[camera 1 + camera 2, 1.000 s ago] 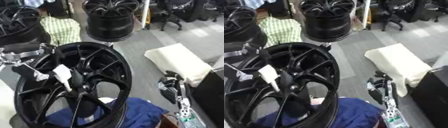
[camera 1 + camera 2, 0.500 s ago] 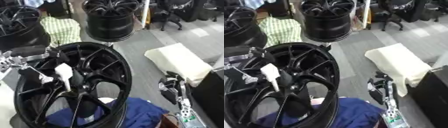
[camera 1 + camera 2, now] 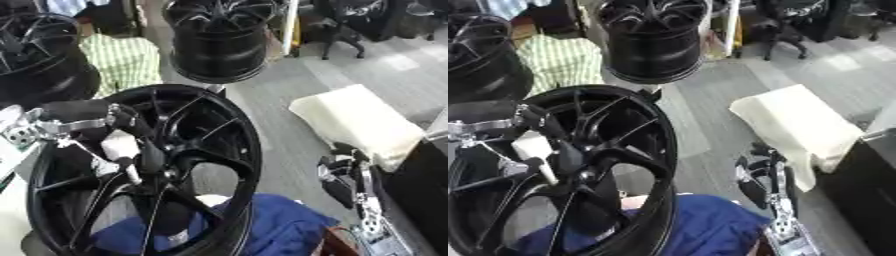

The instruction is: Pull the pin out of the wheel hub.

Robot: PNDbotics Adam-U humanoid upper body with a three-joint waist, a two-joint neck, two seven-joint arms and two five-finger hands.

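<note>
Pin (image 3: 133,173): thin pale rod running toward the centre of the wheel hub (image 3: 171,170), at lower left in both views. It looks still seated, so the pull seems not yet finished.

The hub belongs to a big black wheel (image 3: 241,130) lying face up, its bottom against a blue cloth (image 3: 280,227).

Judgement for the step: draw the pin straight back along its own line, away from the hub centre, with no sideways bend, since the spokes crowd it on both sides and could snag it. The wheel lies face up, but it may rock if the pull goes off-axis.

Left hand (image 3: 121,145) is in over the spokes from the left, white part at the hub, black fingers (image 3: 131,120) curled down around the pin area. It is open, not closed on the pin, though the exact contact is hidden by the fingers and spokes.

Right hand (image 3: 761,172) sits idle at lower right beside the wheel, fingers up and relaxed, holding nothing.

More black wheels (image 3: 219,40) stand behind, with a cream pad (image 3: 359,122) on the floor (image 3: 289,85) to the right.
</note>
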